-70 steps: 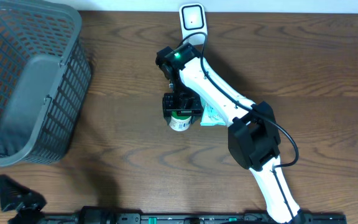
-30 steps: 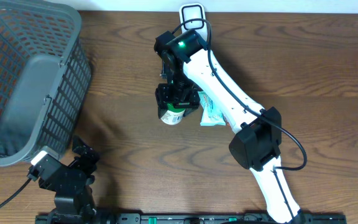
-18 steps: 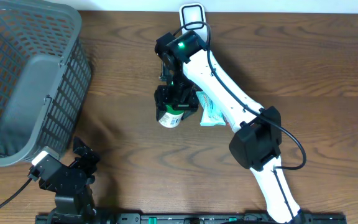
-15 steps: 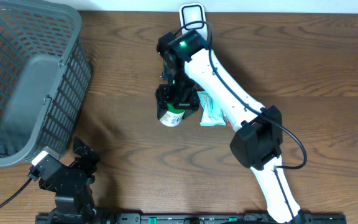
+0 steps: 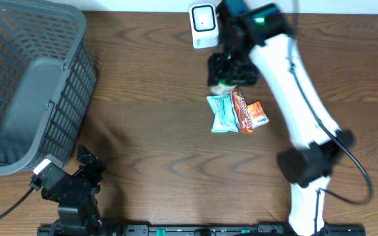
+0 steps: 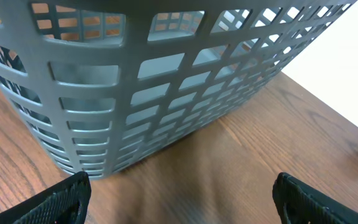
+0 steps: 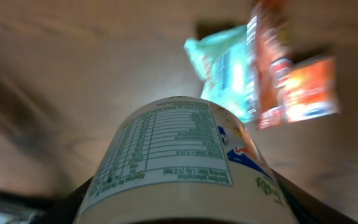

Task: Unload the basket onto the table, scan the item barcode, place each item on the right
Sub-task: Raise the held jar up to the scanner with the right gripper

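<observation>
My right gripper (image 5: 227, 71) is shut on the item, a cream-coloured container (image 7: 182, 163) with a printed nutrition label, held off the table. In the overhead view only a small part of the container (image 5: 222, 85) shows under the gripper. It hangs just right of and in front of the white scanner (image 5: 203, 19) at the table's back edge. No barcode is visible in the right wrist view, which is blurred. My left gripper (image 5: 77, 187) rests at the front left, open and empty, its dark fingertips (image 6: 61, 200) wide apart over bare wood.
A grey plastic basket (image 5: 31, 85) fills the back left and looms close before the left gripper as a basket wall (image 6: 166, 93). Three snack packets lie mid-table: a teal one (image 5: 222, 113), a red-brown one (image 5: 241, 110) and an orange one (image 5: 258, 115).
The right arm has swung from mid-table back and to the right, carrying the container up beside the scanner and uncovering the packets. The left arm has moved down and sideways.
</observation>
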Robot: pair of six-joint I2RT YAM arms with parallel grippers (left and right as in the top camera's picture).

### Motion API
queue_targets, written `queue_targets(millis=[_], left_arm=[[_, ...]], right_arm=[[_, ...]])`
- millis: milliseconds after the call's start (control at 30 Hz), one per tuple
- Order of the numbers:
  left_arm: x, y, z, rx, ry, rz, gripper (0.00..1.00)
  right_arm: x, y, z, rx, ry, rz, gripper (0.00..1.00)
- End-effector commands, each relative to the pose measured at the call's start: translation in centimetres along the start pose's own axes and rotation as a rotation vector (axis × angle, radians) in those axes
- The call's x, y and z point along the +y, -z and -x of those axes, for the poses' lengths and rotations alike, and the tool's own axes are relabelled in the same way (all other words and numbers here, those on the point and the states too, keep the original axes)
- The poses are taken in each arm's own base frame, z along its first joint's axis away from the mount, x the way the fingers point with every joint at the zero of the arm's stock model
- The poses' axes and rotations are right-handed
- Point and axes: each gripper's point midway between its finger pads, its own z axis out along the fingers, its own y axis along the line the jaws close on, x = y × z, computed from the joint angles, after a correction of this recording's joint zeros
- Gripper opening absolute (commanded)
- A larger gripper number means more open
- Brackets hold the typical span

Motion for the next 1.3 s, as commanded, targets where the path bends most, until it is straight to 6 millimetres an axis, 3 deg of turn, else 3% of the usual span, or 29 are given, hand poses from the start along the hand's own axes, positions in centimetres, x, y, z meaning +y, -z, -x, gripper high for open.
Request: queue_targets(millis=[0,200,300,400,467,600,733,1000,1133,1267], left_arm=[[0.0,0.1,0.1,-0.004,0.005,0.001,0.93],[0.0,0.1,0.1,-0.004,0.005,0.0,0.93],[0.0,0.1,0.1,-0.004,0.005,0.001,0.93],[0.0,0.1,0.1,-0.004,0.005,0.001,0.93],[0.0,0.1,0.1,-0.004,0.005,0.001,0.93],[0.0,0.1,0.1,-0.004,0.005,0.0,0.93],[0.0,0.1,0.1,-0.004,0.005,0.001,0.93],[0.0,0.1,0.1,-0.004,0.005,0.001,0.93],[0.0,0.1,0.1,-0.004,0.005,0.001,0.93],[0.0,0.1,0.1,-0.004,0.005,0.001,0.93]], right_arm=[[-0.8,6.9,0.3,-0.248,0.051,-0.079,0.56],[-0.3,14.4,1.0,-0.566,0.075,-0.123,0.55],[-0.2,17.0,2.3,-0.703,0.059,-0.144,0.54],[-0.3,18.1,3.7,-0.786,0.033,-0.172,0.43],[-0.1,17.9,4.8,-0.814,0.023,-0.18,0.43],[-0.2,17.1,7.5,-0.881,-0.007,-0.231,0.43],[1.1,15.0,10.4,-0.92,0.048,-0.239,0.43],[3.4,9.4,16.5,-1.017,0.179,-0.27,0.44],[3.4,5.5,19.9,-1.05,0.176,-0.279,0.41],[3.4,2.9,22.8,-1.107,0.173,-0.279,0.41]])
